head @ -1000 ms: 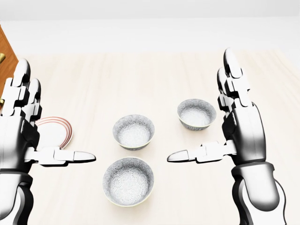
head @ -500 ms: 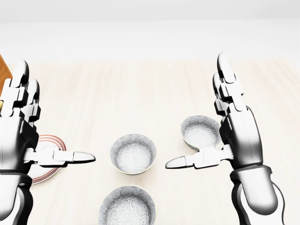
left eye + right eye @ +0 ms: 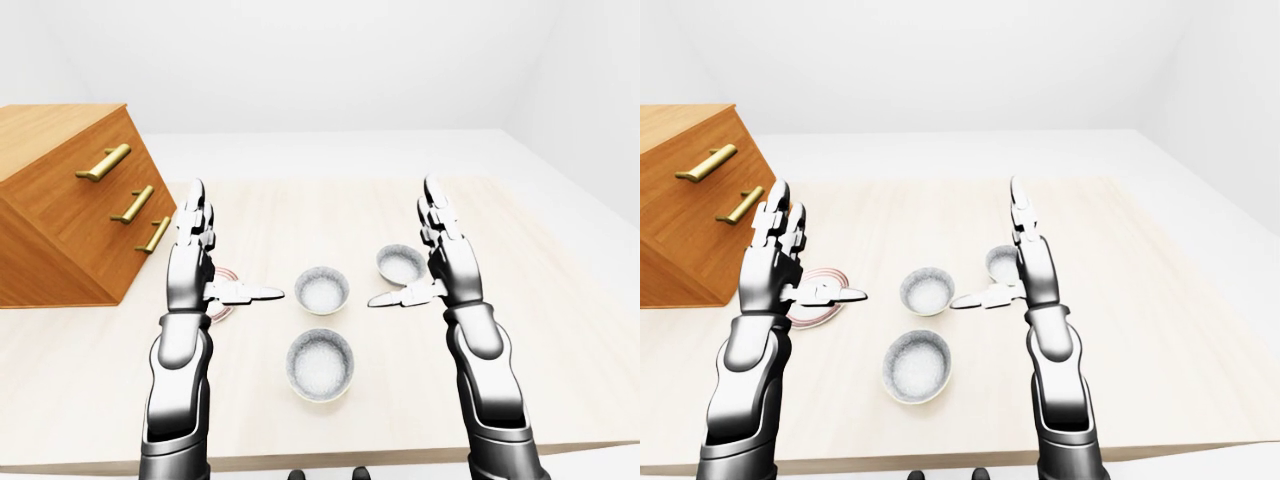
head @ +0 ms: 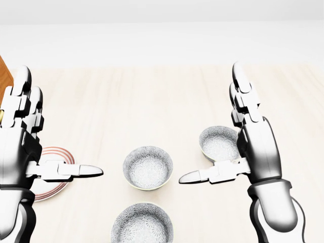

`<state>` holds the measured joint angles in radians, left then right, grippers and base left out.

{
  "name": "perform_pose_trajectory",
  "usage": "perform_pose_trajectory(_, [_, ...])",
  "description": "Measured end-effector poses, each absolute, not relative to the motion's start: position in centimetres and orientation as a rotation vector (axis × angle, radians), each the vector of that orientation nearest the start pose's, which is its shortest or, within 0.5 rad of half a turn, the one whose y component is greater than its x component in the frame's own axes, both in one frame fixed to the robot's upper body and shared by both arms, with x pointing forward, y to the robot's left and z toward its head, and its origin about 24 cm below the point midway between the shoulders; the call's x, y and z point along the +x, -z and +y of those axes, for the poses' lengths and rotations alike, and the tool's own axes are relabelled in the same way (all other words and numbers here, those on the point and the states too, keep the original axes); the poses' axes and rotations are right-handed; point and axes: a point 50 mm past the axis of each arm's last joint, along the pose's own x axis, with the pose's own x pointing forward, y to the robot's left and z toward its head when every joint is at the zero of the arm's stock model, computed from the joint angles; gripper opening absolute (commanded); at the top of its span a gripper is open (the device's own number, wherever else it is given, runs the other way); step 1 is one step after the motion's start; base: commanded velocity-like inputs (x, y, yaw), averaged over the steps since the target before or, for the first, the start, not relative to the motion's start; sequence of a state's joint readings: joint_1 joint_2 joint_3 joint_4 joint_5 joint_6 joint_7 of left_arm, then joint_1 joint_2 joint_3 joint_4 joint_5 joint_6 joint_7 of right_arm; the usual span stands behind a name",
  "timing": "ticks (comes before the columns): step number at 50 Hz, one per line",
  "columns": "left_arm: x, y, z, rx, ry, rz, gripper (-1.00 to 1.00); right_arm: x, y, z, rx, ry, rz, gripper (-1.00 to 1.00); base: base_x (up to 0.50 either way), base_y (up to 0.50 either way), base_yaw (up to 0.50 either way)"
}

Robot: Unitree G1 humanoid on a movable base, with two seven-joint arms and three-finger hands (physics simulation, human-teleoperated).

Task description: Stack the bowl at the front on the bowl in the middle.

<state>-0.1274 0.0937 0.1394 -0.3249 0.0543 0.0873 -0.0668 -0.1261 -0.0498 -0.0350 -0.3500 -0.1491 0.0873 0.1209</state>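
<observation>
Left-eye view | front bowl [image 3: 320, 365] sits lowest on the table [image 3: 560, 330], nothing touching it | left hand [image 3: 188, 272] and right hand [image 3: 450, 270] both spread wide, holding nothing | middle bowl [image 3: 321, 290] between their thumbs | wooden drawers [image 3: 60, 200] far left

Bright, even, sharp; soft shadows.

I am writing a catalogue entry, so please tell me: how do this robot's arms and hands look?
The left arm and right arm are glossy silver-grey rounded shells with black joints. The left hand and right hand each have three segmented silver fingers with black gaps and darker thumb tips. No cables or markings show.
</observation>
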Motion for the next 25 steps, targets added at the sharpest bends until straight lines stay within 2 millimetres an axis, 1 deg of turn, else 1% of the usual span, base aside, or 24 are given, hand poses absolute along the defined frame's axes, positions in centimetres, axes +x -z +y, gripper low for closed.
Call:
perform_pose_trajectory(6, [26.1, -14.3, 18.3, 0.162, -0.048, -0.359, 1.00, 26.4, -13.7, -15.1, -0.270, -0.064, -0.337, 1.00, 0.00, 0.00, 0.00])
perform_pose_trajectory(10, [26.1, -14.4, 18.3, 0.163, -0.049, -0.364, 1.00, 27.2, -13.1, -15.4, -0.383, -0.031, -0.302, 1.00, 0.00, 0.00, 0.00])
perform_pose_trajectory(17, [26.0, -14.6, 18.4, 0.165, -0.051, -0.373, 1.00, 29.3, -12.4, -15.9, -0.647, 0.012, -0.274, 1.00, 0.00, 0.00, 0.00])
perform_pose_trajectory(25, [26.0, -14.8, 18.5, 0.168, -0.052, -0.382, 1.00, 32.2, -11.7, -15.9, -0.892, 0.012, -0.269, 1.00, 0.00, 0.00, 0.00])
